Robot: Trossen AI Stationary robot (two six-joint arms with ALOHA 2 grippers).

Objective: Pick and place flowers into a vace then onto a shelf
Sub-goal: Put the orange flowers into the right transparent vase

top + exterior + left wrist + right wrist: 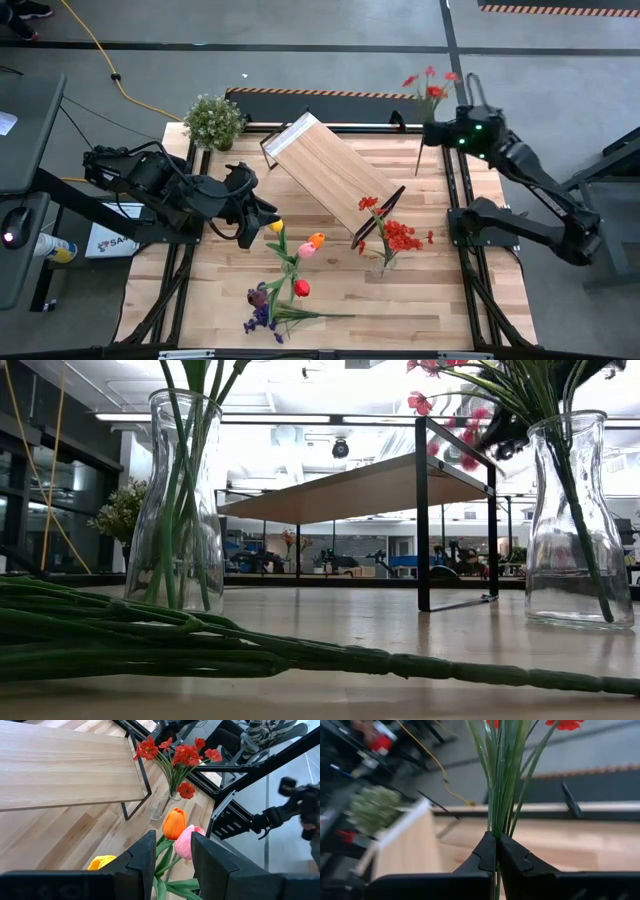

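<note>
My right gripper (436,132) is shut on a red flower spray (431,85) and holds it past the table's far right corner. My left gripper (172,857) hangs open above a clear vase (185,490) that stands on its base on the table and holds yellow (277,226), orange (175,823), pink (190,842) and red (301,289) tulips. I see their stems through the gap between its fingers. A second vase (385,262) with red sprays (400,236) stands near the shelf's (325,175) near end. A purple spray (262,308) lies flat on the table. My right gripper pinches the spray's bunch of thin green stems (497,827) between its two fingers, well below the blossoms. The fingers come from the table's right and lie across the stems. The spray is lifted clear; the blossoms stand above the fingers and the stem end (418,168) hangs below.
The shelf stands slantwise across the middle of the table on its black frame (423,510). A bushy potted plant (213,120) stands at the far left corner. Long green stems (200,645) lie across the table's near part.
</note>
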